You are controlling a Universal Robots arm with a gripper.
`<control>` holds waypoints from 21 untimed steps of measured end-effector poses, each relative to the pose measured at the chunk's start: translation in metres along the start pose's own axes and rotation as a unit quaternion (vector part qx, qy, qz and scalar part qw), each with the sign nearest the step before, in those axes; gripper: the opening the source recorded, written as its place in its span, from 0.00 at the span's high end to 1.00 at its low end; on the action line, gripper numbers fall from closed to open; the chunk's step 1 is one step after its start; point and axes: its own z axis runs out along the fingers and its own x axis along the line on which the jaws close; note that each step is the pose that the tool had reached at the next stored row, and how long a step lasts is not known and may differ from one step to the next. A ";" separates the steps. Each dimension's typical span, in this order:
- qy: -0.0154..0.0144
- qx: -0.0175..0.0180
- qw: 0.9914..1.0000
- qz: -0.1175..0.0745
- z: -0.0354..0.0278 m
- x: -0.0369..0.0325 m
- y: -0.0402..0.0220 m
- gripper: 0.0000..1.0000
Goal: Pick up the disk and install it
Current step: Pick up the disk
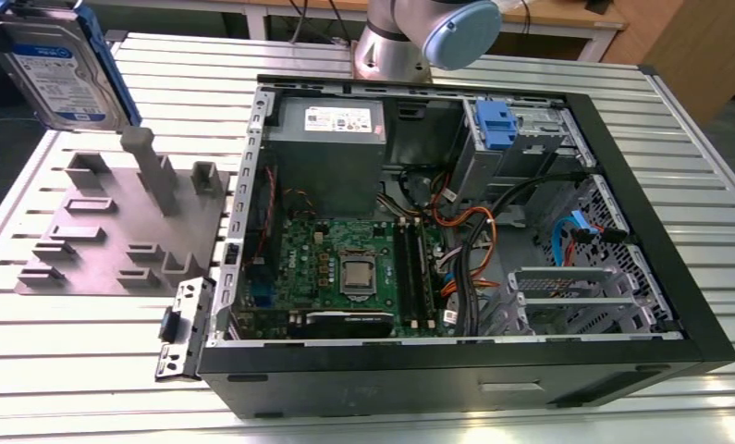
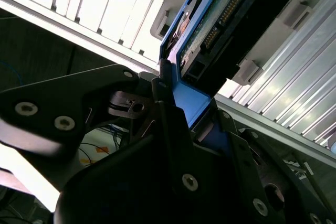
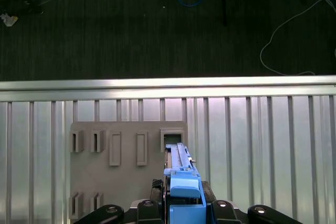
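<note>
One disk [image 1: 65,67], in the air above the grey fixture [image 1: 108,236] on the counter [image 1: 669,139], is pinched by the fingers [image 2: 170,129] at what seems its blue carrier's [image 3: 185,190] end; stiff, fairly heavy and shock-sensitive, I judge; the carrier's rigid edges suit gripping, not the label face.

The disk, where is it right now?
In the exterior view's upper left, the disk is held above the grey plate, left of the open computer, gripped by the end effector.

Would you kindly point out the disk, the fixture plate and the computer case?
disk [image 1: 56,69]: exterior view, label.
fixture plate [image 1: 115,222]: exterior view, flat base.
computer case [image 1: 404,384]: exterior view, black side wall.
</note>
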 end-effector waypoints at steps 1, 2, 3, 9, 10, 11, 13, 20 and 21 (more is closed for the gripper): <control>0.000 0.000 1.000 0.000 -0.0002 0.0000 0.0000 0.64; 0.000 0.000 1.000 0.000 -0.0005 0.0000 0.0000 0.64; 0.000 0.000 1.000 0.000 -0.0008 0.0000 0.0000 0.64; 0.000 0.000 1.000 0.000 -0.0028 -0.0001 0.0001 0.64; 0.000 0.000 1.000 0.000 -0.0030 -0.0001 0.0000 0.64; 0.000 0.000 1.000 0.000 -0.0033 -0.0001 0.0001 0.64; 0.000 0.000 1.000 0.000 -0.0037 -0.0001 0.0001 0.64; 0.000 0.000 1.000 0.000 -0.0052 -0.0002 0.0001 0.64; 0.000 0.000 1.000 0.000 -0.0057 -0.0002 0.0001 0.64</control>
